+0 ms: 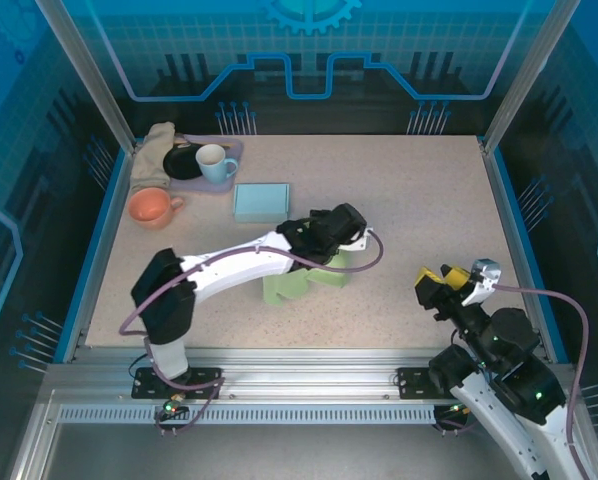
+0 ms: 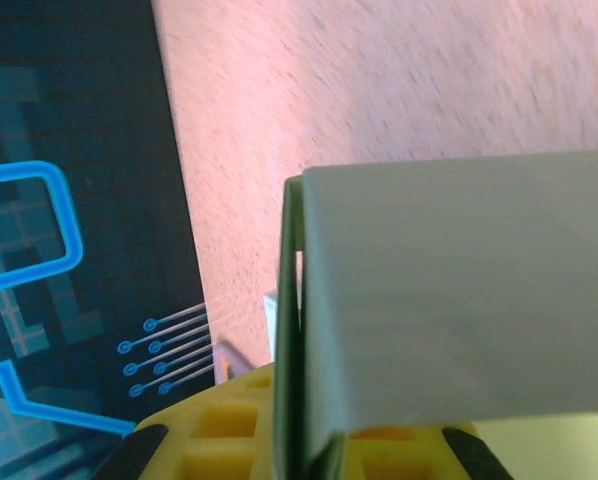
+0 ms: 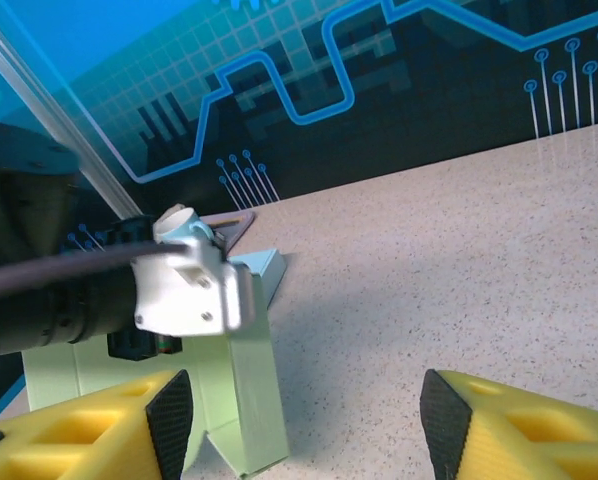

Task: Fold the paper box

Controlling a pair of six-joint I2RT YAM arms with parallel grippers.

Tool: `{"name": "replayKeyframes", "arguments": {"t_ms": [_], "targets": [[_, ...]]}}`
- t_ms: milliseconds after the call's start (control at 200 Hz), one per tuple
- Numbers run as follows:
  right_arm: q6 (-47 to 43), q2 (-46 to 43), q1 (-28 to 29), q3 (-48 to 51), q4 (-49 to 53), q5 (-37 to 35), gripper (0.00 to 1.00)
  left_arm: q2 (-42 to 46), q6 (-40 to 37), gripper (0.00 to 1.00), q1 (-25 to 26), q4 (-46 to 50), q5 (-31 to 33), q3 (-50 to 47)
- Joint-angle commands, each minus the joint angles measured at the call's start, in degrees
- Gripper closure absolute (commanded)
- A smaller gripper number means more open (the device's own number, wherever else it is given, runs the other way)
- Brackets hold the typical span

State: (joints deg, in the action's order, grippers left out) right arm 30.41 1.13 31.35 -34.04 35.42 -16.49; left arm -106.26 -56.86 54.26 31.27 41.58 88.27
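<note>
now, paper box [image 2: 459, 300], clamped in left pincer [image 2: 301, 450]

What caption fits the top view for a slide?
Left gripper shut on the green box at centre; right gripper open, near right.

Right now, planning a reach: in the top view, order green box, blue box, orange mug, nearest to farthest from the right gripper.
1. Green box, table centre.
2. Blue box, behind it, leftward.
3. Orange mug, far left.
</note>
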Motion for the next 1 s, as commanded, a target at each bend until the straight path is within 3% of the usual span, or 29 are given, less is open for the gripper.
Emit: {"name": "replayKeyframes", "arguments": {"t_ms": [0,65,215,390,555,725,995], "targets": [[-0.9,-0.8,0.1,0.4,1.5,1.2,0.35,-3.5,-2.7,0.95,1.6,22.7,4.4,13.0],[-1.3,-0.8,0.1,-0.2,2.5,0.4,0.35,-6.8,-2.9,0.94,3.2,27.5,4.8,17.3],[-1.1,-0.9,0.1,-0.2,2.6,0.3,0.35,-13.6,-6.9,0.91,4.8,28.3,6.5,21.1],[-1.3,-0.9,0.1,-0.5,3.1,0.0,0.35,-18.1,-8.5,0.90,4.7,25.7,3.3,23.4],[-1.4,-0.9,0.1,-0.4,2.7,0.8,0.35,-22.5,-8.5,0.83,3.9,23.8,2.0,23.5],[-1.7,-0.9,0.1,-0.4,2.7,1.2,0.34,-23.6,-7.6,0.62,2.3,21.7,-1.0,24.7],[-1.9,-0.9,0.1,0.1,2.3,0.8,0.34,-19.3,-4.8,0.60,1.7,15.4,-2.1,22.9]]}}
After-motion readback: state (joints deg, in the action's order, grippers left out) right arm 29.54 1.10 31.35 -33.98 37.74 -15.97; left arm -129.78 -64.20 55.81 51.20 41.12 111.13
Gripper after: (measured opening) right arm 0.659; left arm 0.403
